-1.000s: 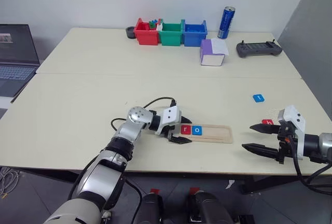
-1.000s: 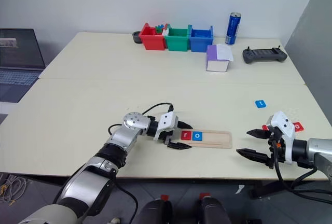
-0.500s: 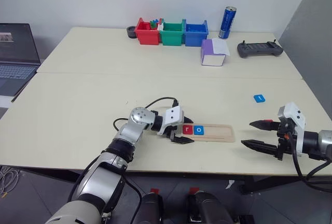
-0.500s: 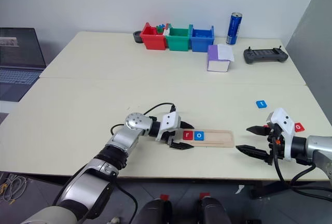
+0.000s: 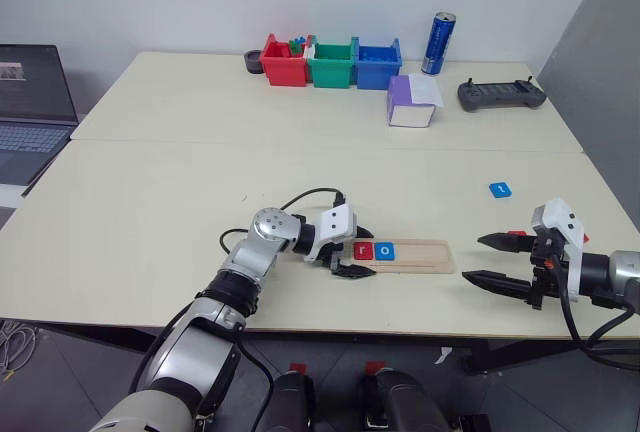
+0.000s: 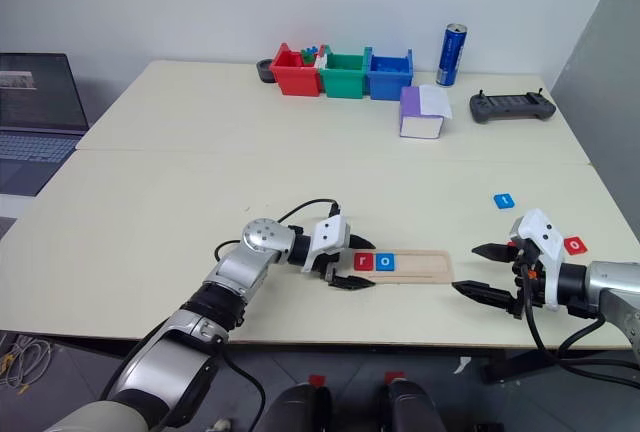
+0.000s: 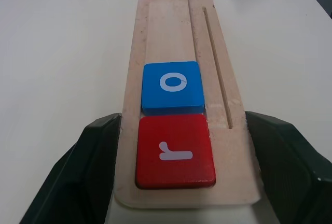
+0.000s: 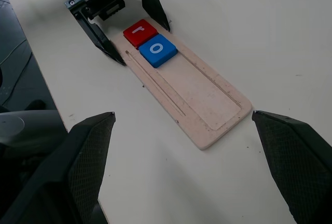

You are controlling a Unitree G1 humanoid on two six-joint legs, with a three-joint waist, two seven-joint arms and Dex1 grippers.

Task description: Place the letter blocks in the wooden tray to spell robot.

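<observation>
A: How does the wooden tray lie?

B: Flat near the table's front edge, long axis running left to right, between the two grippers.

A: Its contents?

B: A red "r" block at the left end, a blue "o" block touching it; the rest of the recess is bare. A blue block and a red block lie loose on the table at right.

A: The fingers?

B: Left gripper: spread, straddling the tray's left end. Right gripper: spread wide, empty, just right of the tray.
</observation>
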